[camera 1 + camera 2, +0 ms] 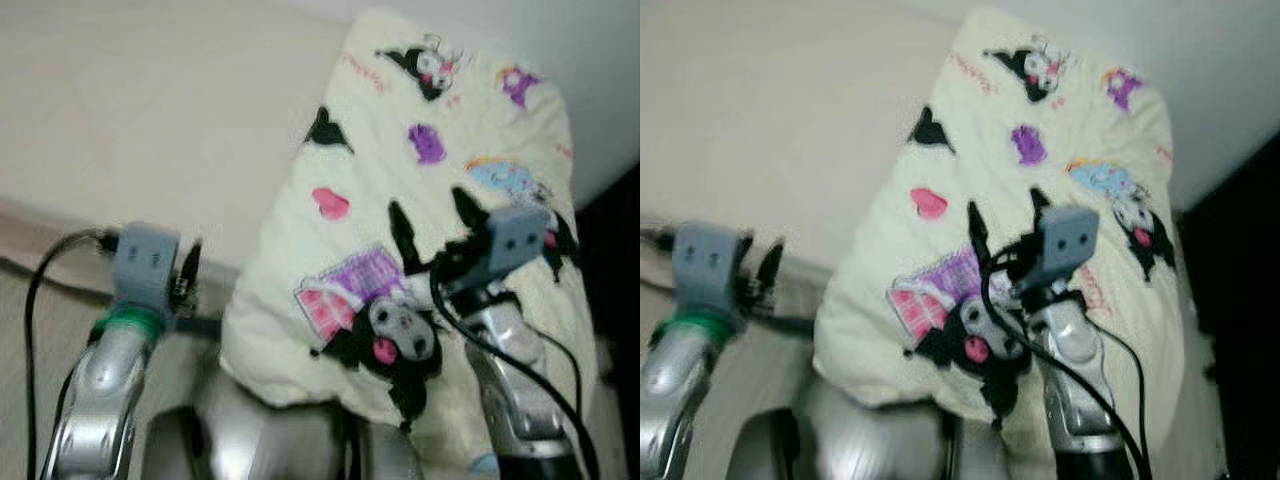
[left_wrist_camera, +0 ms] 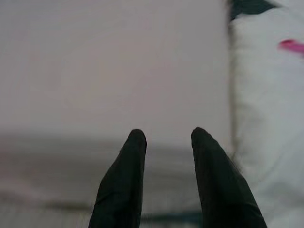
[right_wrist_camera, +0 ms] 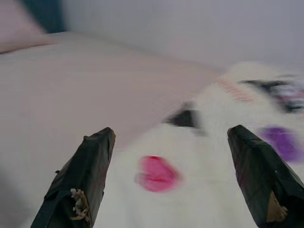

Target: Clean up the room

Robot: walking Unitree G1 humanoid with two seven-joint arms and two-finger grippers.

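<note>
A pale yellow pillow (image 1: pixel 440 190) printed with black, pink and purple cartoon figures lies on the bed, stretching from near me toward the far wall. My right gripper (image 1: pixel 432 222) hovers over its middle, open wide, with a pink heart print (image 3: pixel 156 173) between the spread fingers (image 3: pixel 88 166) and nothing held. My left gripper (image 1: pixel 188 268) is at the pillow's near left corner, over the bed's edge. In the left wrist view its fingers (image 2: pixel 126 175) stand a little apart with only the sheet beyond them, and the pillow's side (image 2: pixel 266 109) is close beside one finger.
A plain cream bed sheet (image 1: pixel 150 110) spreads to the left of the pillow. The bed's near edge (image 1: pixel 40 250) runs across the lower left. A pale wall (image 1: pixel 600 70) rises behind the pillow, with a dark gap (image 1: pixel 615 260) at the right.
</note>
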